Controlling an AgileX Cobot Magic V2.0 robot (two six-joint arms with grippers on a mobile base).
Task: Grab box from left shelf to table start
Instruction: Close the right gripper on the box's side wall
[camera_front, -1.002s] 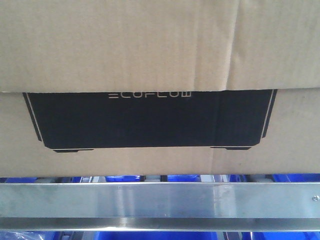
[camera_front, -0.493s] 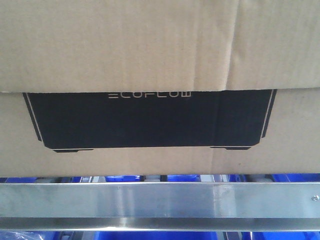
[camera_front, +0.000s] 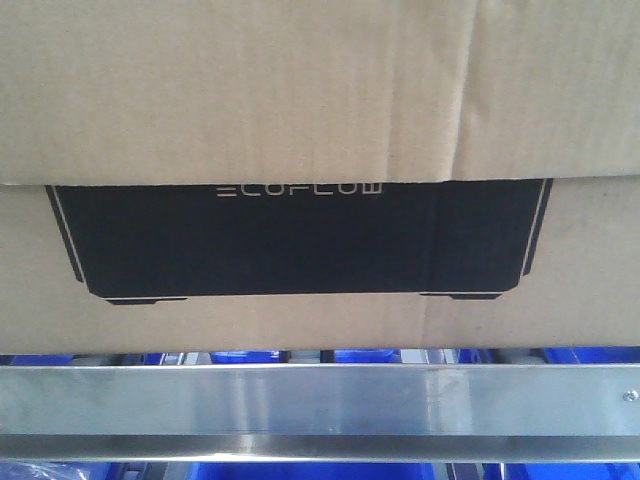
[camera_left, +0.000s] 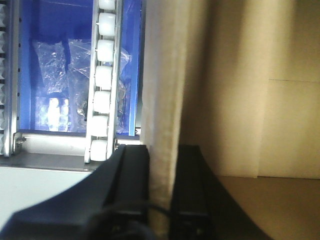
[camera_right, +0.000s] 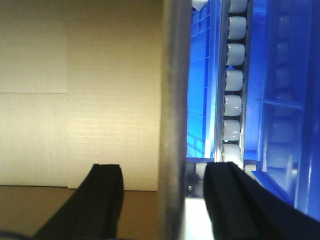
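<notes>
Stuff around first: blue bins (camera_front: 365, 355) sit behind and under the shelf rail; the left wrist view shows one holding clear plastic bags (camera_left: 60, 60), with a track of white rollers (camera_left: 102, 85) running just beside the carton; the right wrist view has another roller track (camera_right: 233, 80) and more blue plastic on the far side.

The box (camera_front: 300, 90) fills most of the front view, sitting on the left shelf (camera_front: 300, 400) right behind its brushed silver rail; the black panel (camera_front: 300, 245) with the ECOFLOW lettering faces the camera, and a flap edge overhangs its top; there's a small screw (camera_front: 630, 396) at the rail's right end.

The left gripper (camera_left: 161, 150) has one cardboard wall pinched between its two black fingers, both pressed right up against it. The right gripper (camera_right: 166, 167) is spread wide, straddling a blurry upright edge (the box's other wall as far as I can tell), with a clear gap on each side, so it's gripping nothing.

Below the rail in the left wrist view there's a plain white surface (camera_left: 35, 190); nothing else of the room shows.
</notes>
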